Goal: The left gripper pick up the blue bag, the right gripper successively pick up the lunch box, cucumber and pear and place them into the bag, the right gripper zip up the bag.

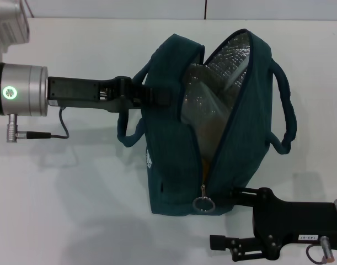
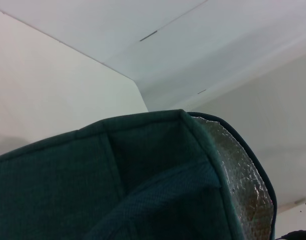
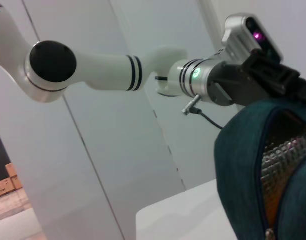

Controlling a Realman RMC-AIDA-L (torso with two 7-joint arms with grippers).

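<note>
Ring zip pull [image 1: 203, 205] just left of right gripper [image 1: 234, 194]
Its jaws: open—left gripper [image 1: 157, 95] clamps blue bag [image 1: 174, 160].

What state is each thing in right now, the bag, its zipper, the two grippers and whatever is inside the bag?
blue bag: standing on the table, mouth gaping.
zipper pull: at the near end, unzipped.
left gripper: shut on the bag's left wall.
right gripper: beside the bag's near right corner, open.
lunch box: inside the bag.
pear: orange showing deep inside.
</note>
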